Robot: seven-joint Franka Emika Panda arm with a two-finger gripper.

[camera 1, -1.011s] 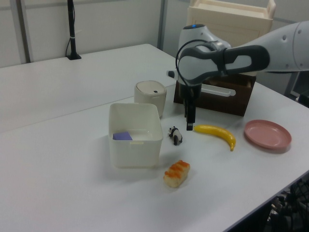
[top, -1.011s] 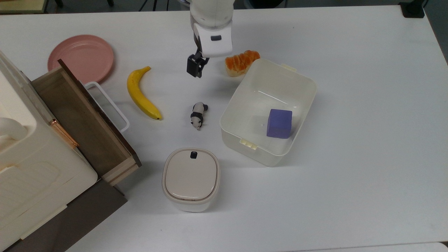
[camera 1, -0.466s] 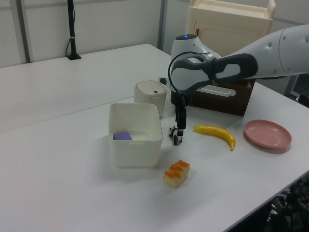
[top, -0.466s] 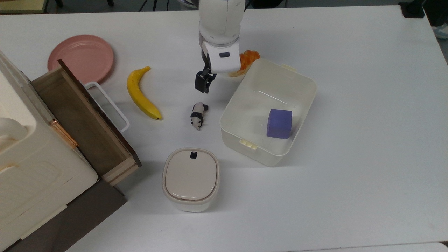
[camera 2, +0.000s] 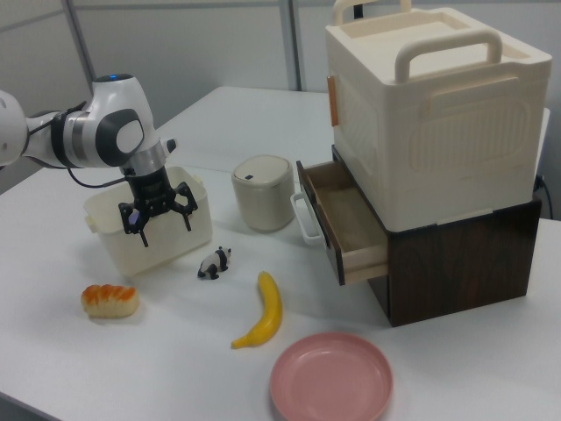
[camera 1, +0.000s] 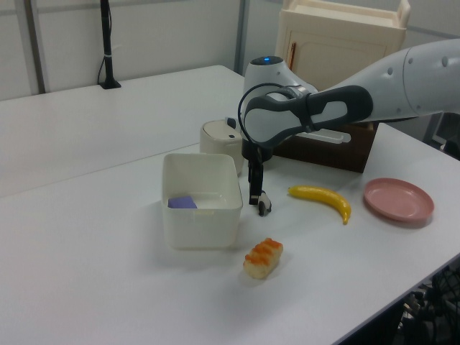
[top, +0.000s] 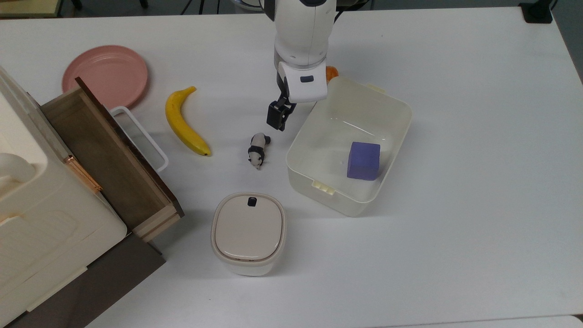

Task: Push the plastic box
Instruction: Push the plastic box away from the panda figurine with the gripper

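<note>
Just beside the plastic box (top: pixel 348 141), gripper (top: pixel 277 120) hangs w/ fingers wide apart, holding nothing.

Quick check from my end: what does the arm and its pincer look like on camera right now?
The arm is glossy white with rounded shells and dark grey joint sections. A small blue light glows on top of the wrist joint. A thin black cable loops around the wrist. The white hand block carries a small dark rectangular mark, and the pincer below it is black.
</note>
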